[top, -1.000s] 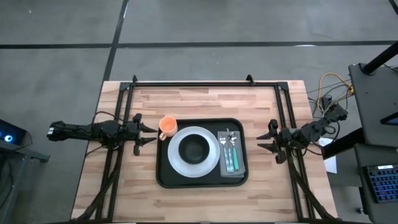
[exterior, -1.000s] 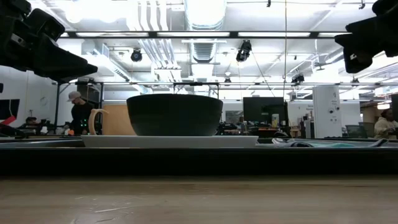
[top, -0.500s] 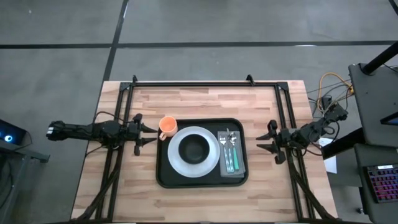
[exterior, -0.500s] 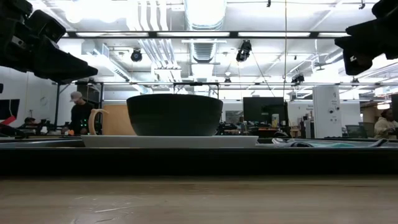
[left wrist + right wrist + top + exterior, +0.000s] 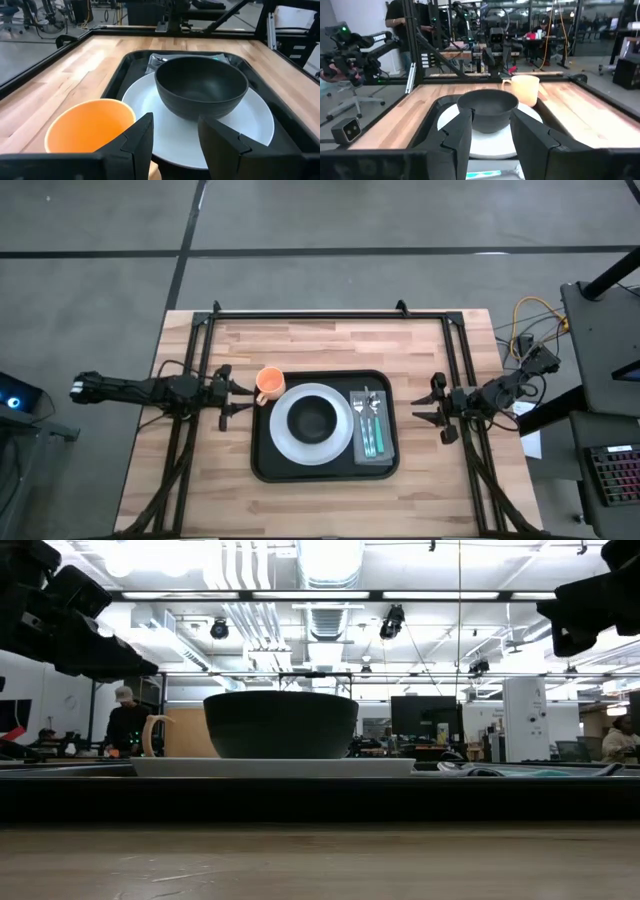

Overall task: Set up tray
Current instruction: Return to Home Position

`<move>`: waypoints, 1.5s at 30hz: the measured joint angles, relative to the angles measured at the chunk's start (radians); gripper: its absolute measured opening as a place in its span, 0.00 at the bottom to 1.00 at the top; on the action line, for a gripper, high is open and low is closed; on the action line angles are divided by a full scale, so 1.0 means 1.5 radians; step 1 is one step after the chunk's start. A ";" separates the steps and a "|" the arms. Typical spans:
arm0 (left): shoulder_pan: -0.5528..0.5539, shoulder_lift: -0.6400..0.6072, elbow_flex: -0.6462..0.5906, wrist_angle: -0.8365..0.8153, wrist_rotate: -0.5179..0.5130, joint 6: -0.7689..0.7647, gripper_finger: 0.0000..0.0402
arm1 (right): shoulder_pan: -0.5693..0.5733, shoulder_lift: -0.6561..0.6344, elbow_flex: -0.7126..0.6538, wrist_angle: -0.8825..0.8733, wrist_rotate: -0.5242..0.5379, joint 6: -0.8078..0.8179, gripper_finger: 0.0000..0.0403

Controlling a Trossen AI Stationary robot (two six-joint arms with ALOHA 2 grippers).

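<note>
On the tray (image 5: 262, 462), cutlery (image 5: 371, 426) (clear only from above) beside plate (image 5: 288, 438)

Large black rectangular tray (image 5: 322, 472) with rounded corners and a raised rim, lying flat on the light wooden tabletop (image 5: 320, 345).
It sits near the table's middle, long sides running left to right. It carries a white plate (image 5: 285, 436) with a dark bowl (image 5: 312, 418) and, at its right end, a grey napkin (image 5: 388, 445) bearing what look like three utensils.
</note>
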State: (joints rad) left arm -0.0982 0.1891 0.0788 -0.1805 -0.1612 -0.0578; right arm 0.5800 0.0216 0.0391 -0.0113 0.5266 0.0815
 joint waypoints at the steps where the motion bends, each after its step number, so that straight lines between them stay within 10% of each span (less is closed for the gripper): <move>1: 0.000 0.003 -0.001 0.004 0.000 0.000 0.34 | 0.000 0.000 0.000 0.005 0.000 -0.011 0.31; 10: 0.003 0.004 -0.021 0.126 -0.006 -0.005 0.34 | 0.000 -0.001 0.000 0.091 0.103 -0.088 0.31; 33: 0.006 0.004 -0.046 0.180 -0.013 -0.004 0.34 | 0.000 0.000 -0.015 0.091 0.107 -0.130 0.30; 45: 0.006 0.005 -0.046 0.178 -0.020 0.007 0.34 | -0.001 0.003 -0.020 0.045 0.275 -0.077 0.30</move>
State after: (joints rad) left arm -0.0898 0.1973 0.0097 0.0872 -0.1917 -0.0467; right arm 0.5793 0.0265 0.0090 0.0554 0.9386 -0.0335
